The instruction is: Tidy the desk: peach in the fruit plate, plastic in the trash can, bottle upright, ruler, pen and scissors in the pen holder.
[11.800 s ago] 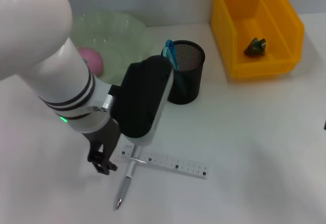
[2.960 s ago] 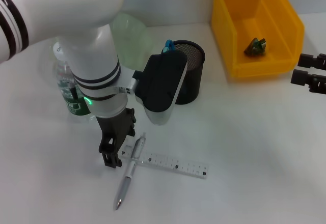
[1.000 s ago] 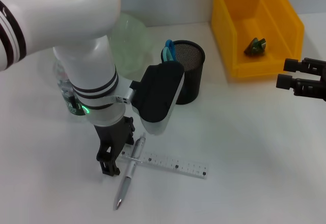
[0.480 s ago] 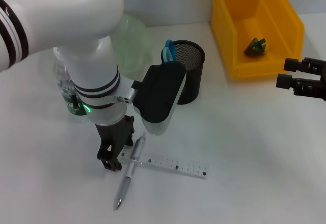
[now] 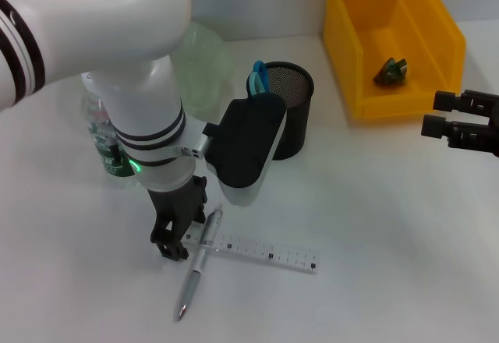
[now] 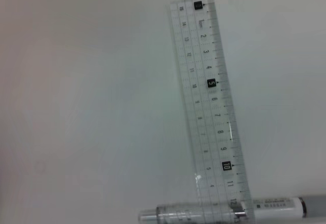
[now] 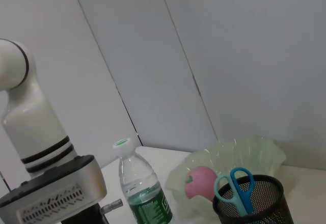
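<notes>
Over the ruler's point(image 5: 261, 250) end, left gripper point(image 5: 173, 242) well open, holding nothing.
Flat, slick plastic over the pen point(image 5: 198, 260) — you'd pinch its edges.

Bright even light, soft shadows, left wrist view dim but readable

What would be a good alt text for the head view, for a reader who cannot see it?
The left gripper hangs over the end of a clear ruler where a silver pen crosses it on a white desk. Behind stand a black mesh pen holder and a yellow bin; the right gripper waits at the right edge.
</notes>
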Controlling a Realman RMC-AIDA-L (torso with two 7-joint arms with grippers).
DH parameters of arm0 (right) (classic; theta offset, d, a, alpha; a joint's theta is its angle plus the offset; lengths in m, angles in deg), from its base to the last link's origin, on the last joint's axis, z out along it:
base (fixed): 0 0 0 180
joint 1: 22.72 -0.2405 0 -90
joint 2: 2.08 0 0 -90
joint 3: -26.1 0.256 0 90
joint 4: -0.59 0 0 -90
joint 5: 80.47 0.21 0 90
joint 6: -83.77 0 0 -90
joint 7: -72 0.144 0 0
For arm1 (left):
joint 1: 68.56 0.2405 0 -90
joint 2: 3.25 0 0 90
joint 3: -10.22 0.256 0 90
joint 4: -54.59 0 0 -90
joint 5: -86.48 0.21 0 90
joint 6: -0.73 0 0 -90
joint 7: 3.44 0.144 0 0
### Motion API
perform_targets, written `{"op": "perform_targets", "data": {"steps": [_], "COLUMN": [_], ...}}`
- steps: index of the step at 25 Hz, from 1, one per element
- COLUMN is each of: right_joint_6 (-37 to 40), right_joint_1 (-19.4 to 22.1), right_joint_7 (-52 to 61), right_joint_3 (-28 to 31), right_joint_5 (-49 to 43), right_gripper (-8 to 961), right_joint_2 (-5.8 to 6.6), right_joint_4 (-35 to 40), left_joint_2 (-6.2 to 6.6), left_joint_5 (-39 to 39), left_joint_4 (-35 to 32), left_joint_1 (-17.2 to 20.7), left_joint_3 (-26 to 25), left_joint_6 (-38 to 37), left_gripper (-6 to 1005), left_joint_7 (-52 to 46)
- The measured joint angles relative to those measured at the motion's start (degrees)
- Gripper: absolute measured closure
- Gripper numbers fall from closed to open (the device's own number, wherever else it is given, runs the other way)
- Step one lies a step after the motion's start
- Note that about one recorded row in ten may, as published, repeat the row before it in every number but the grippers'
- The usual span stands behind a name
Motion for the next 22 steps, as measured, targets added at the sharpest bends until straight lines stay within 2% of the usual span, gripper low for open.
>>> {"op": "perform_targets", "data": {"steps": [9, 14, 22], "right_joint_6": [-0.2, -0.7, -0.8], "right_joint_1": [0.0, -0.1, -0.3], "right_joint_7": [0.0, -0.1, -0.2], "right_joint_3": [0.0, 0.0, 0.0], "right_joint_5": [-0.1, -0.1, -0.1], "right_gripper": [270, 271, 273], "right_joint_2": [-0.01, -0.02, 0.29], "right_joint_4": [0.0, -0.8, -1.4], "left_joint_2": [-0.03, -0.03, 0.04], "left_joint_5": [-0.1, -0.1, -0.1], "left_joint_4": [-0.6, -0.6, -1.8], "left_joint_1": [0.0, 0.0, 0.3], "left_joint_3": [0.4, 0.8, 0.2], "left_joint_6": [0.5, 0.6, 0.1], "left_gripper": [415, 606, 598], "left_joint_7": [0.1, 0.3, -0.2]}}
